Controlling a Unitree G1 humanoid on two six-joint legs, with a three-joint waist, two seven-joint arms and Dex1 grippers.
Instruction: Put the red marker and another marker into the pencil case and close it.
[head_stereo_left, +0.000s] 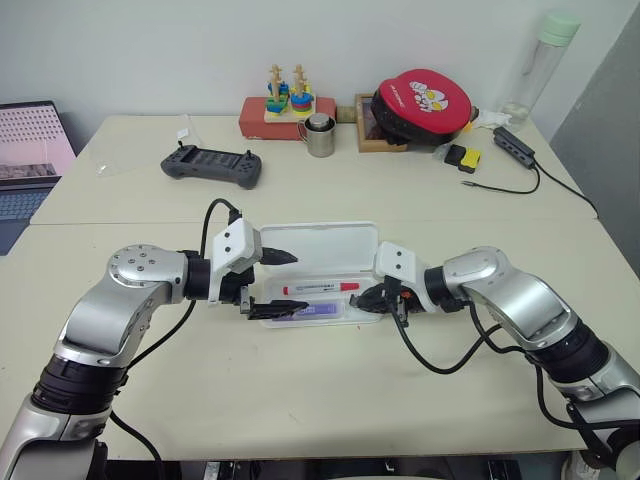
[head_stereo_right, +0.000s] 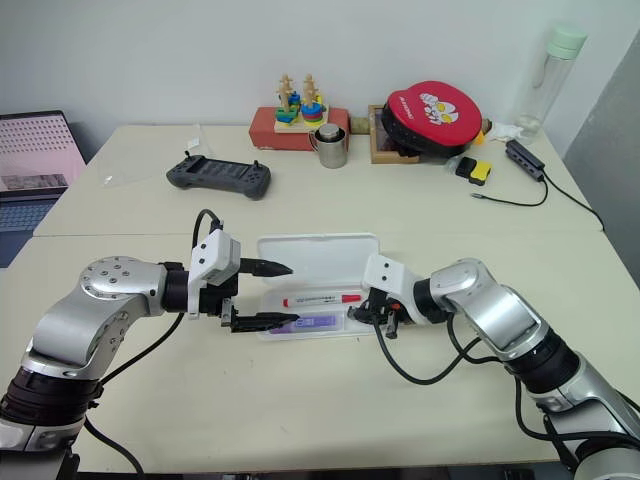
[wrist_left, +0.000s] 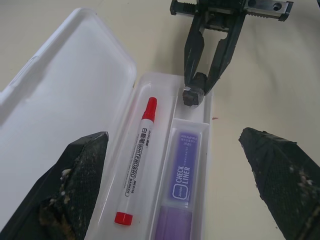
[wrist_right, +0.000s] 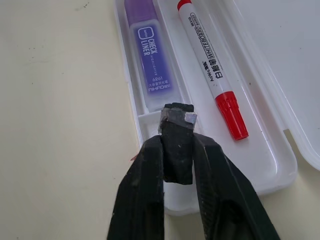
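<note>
Surface: cream table (head_stereo_left: 330, 400) against a pale wall, with a laptop (head_stereo_left: 30, 150) at the far left edge.
Back of table: dark grey game controller (head_stereo_left: 212, 165), wooden ring-stacking toy (head_stereo_left: 287, 92), metal mug (head_stereo_left: 320, 136), red cap (head_stereo_left: 425, 100), clear bottle (head_stereo_left: 540, 65).
Left gripper (head_stereo_left: 272, 284): fingers spread wide and holding nothing, one tip above the lid's left part, the other low at the tray's left end.
Pencil case (wrist_left: 65, 95): open, white lid laid flat on the far side, tray between the two grippers.
Red marker (wrist_left: 136, 168): lies in the tray's far compartment, next to the lid, between the left gripper's spread fingers in the left wrist view, touching neither.
Purple highlighter (wrist_left: 181, 175): lies in the tray's near compartment, alongside the red marker across the divider, its end just short of the right gripper's fingertips.
Right gripper (wrist_right: 176, 119): fingers drawn close together with a narrow gap between them, tips over the tray's right end, in the small pocket past the highlighter; a small black item between the tips.
</note>
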